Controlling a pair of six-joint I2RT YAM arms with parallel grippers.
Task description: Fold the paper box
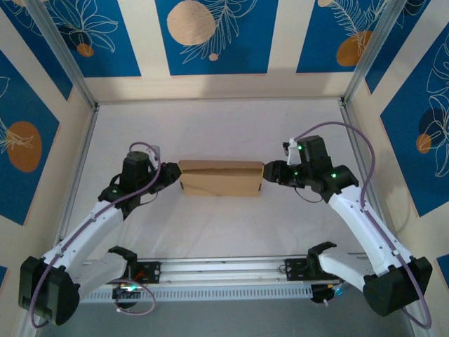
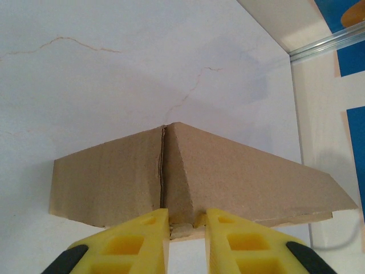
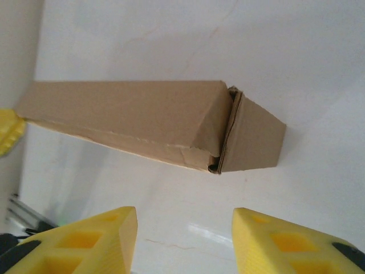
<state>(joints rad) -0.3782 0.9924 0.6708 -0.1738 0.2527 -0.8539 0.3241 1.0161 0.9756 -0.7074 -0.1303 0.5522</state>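
The paper box (image 1: 221, 177) lies in the middle of the desk (image 1: 210, 126), with its long side running left to right. It already has the shape of a flat, closed mailer. My left end effector (image 2: 187, 221) is at its left end. The two yellow fingers (image 2: 145, 240) are drawn close together with a small piece of cardboard edge between them, so I judge it is clenched on the box there. My right end effector (image 3: 183, 216) is released, with the fingers wide apart, and it hangs just beside the right end without touching it.

At this right end the end flap (image 3: 251, 137) is not fully seated: a dark gap shows along its fold, and the corner below is a little crushed. On the left end a seam (image 2: 162, 165) between two panels stands slightly open.

I judge the box to be light and hollow. Its thin walls are stiff along the folds but would dent easily if pinched in the middle. The surface is matte, so probably not slippery. The best hold is at edges and corners, or a flat push against an end panel. As a container it is closed, and I cannot see what is inside, if anything.
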